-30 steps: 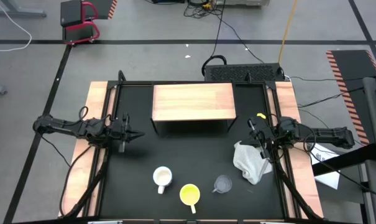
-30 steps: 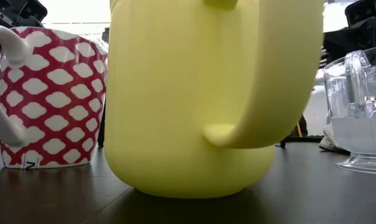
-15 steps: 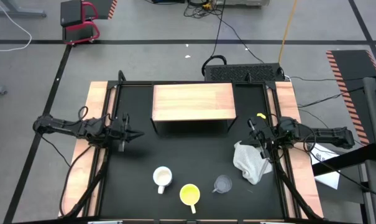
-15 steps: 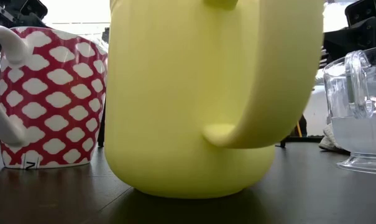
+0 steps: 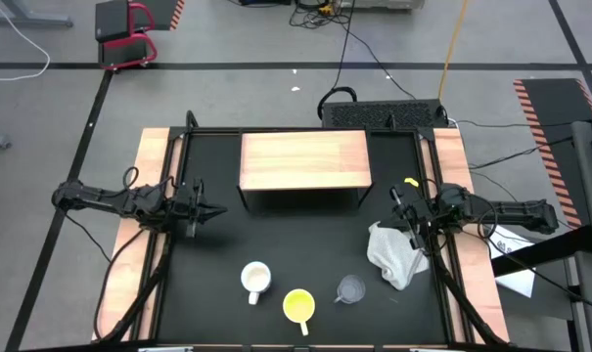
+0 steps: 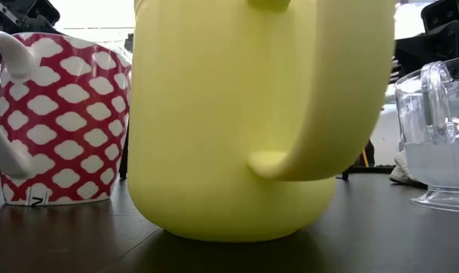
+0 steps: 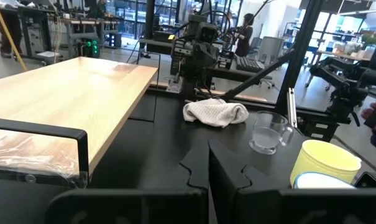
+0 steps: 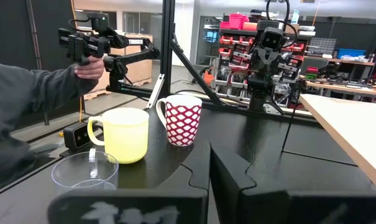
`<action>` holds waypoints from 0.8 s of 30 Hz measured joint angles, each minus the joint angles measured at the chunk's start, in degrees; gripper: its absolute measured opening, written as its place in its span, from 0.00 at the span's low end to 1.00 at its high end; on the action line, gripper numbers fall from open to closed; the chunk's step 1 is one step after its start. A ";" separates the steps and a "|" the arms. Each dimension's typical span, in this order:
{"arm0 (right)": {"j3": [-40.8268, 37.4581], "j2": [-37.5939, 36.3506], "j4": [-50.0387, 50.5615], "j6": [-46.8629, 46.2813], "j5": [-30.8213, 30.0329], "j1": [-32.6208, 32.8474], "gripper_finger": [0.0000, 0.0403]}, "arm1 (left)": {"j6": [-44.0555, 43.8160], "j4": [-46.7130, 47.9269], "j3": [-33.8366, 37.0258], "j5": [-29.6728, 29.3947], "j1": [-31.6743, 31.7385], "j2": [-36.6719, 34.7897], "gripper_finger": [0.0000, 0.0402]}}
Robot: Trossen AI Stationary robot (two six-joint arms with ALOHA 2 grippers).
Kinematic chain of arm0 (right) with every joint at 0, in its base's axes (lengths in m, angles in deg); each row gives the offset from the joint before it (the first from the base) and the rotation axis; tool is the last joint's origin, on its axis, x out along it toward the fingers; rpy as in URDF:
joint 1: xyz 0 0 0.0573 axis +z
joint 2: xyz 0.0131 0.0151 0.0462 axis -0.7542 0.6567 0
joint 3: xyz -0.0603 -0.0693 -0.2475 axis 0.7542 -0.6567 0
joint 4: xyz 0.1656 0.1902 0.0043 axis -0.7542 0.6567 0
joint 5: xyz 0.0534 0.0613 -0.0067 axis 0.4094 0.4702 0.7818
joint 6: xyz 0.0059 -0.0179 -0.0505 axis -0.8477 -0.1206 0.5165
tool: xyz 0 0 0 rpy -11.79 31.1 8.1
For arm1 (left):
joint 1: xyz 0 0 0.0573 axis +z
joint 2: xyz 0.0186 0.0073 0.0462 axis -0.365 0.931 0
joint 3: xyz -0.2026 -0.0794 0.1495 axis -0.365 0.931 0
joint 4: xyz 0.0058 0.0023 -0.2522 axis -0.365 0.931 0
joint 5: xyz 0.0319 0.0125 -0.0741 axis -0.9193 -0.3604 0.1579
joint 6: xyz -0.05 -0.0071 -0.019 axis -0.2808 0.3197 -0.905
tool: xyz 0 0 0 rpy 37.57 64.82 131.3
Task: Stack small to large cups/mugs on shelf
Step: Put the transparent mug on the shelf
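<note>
Nothing has moved since the earlier frames as far as I can see, both arms parked exactly where they were. Going from the near edge of the table back: the yellow mug (image 5: 298, 305) sits closest to the front, upright with its handle toward the front edge, and it fills most of the low view. Just to its left is the white mug (image 5: 255, 280) with the red pattern, standing upright, and to the right is the clear glass cup (image 5: 350, 289), all three apart from each other in a loose row. A bit farther back on the right lies a crumpled white cloth (image 5: 391, 253), near the glass. Mid-table, the left gripper (image 5: 217, 211) hovers at the left side with its fingers pressed together, holding nothing, and the right gripper (image 5: 396, 200) sits at the right side just behind the cloth, fingers likewise pinched closed on nothing. At the far end stands the wooden shelf (image 5: 304, 160), its flat top bare. From the right wrist view I can also see a person's sleeve (image 8: 26, 106) beyond the table.
</note>
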 joint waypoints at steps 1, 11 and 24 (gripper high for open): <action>0.01 0.00 0.00 -0.02 0.01 0.01 0.00 | 0.00 -0.01 0.00 0.00 0.00 0.00 0.01; 0.00 -0.01 -0.17 0.00 -0.07 -0.01 0.00 | 1.56 -0.13 0.00 -0.11 0.00 0.00 0.01; 0.00 0.05 -7.87 -0.94 -0.17 -0.01 0.00 | 9.49 -0.07 0.00 -0.11 0.00 0.00 0.01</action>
